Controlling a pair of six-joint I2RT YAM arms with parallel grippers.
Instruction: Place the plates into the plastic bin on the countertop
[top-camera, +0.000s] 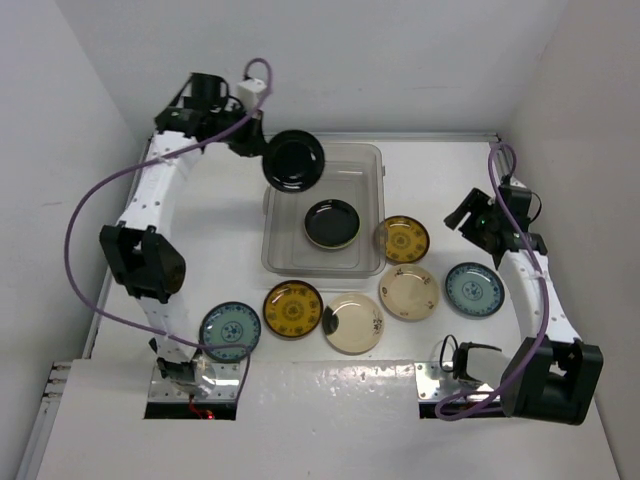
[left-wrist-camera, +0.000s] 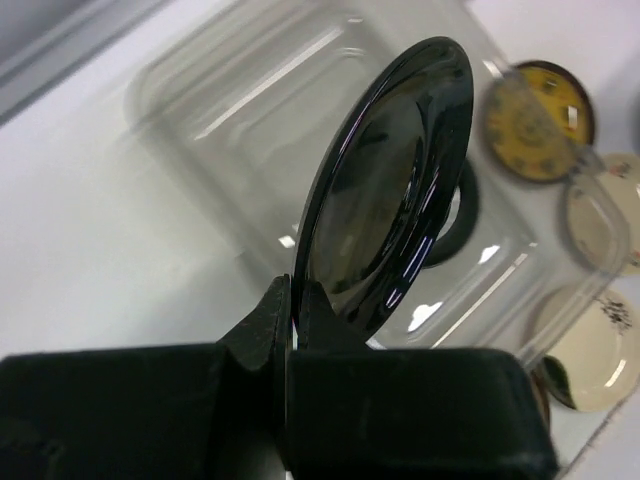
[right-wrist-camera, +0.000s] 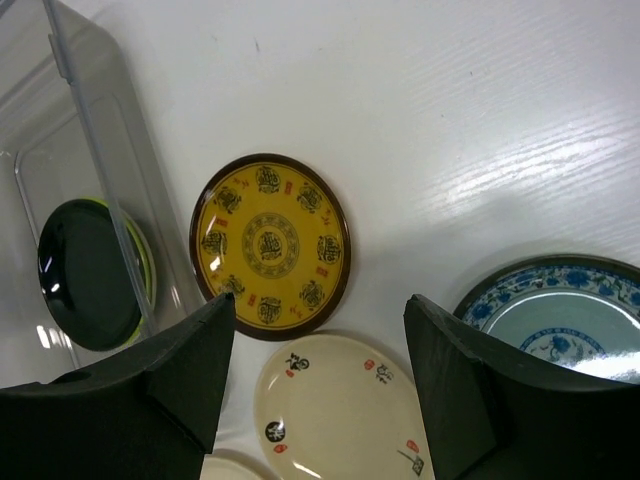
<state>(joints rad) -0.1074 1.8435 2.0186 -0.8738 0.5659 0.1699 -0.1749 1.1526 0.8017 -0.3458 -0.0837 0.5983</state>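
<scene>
The left gripper (top-camera: 262, 148) is clamping its fingers on the rim of a black plate (top-camera: 293, 160), holding it tilted on edge above the far-left corner of the bin (top-camera: 372, 152); in the left wrist view the gripper (left-wrist-camera: 292, 320) is pinching the plate's (left-wrist-camera: 390, 190) lower edge, with the bin (left-wrist-camera: 250, 90) lying below it. The bin is sitting on the countertop (top-camera: 440, 170). Inside it, toward the near side, a second black plate (top-camera: 332, 223) is resting on a green plate (right-wrist-camera: 148, 262), of which only a thin edge is showing. The right gripper (right-wrist-camera: 320, 380) is hanging with its fingers (right-wrist-camera: 190, 360) spread wide and gripping nothing, to the right of the bin, above a yellow plate (right-wrist-camera: 270, 246) and a cream plate (right-wrist-camera: 340, 410). That yellow plate is lying just beside the bin's right wall, the cream plate beyond its near-right corner, and a blue plate (top-camera: 474, 289) farther right. In front of the bin, a second cream plate (top-camera: 353, 323), a second yellow plate (top-camera: 293, 309) and a teal plate (top-camera: 231, 331) are lying in a row.
</scene>
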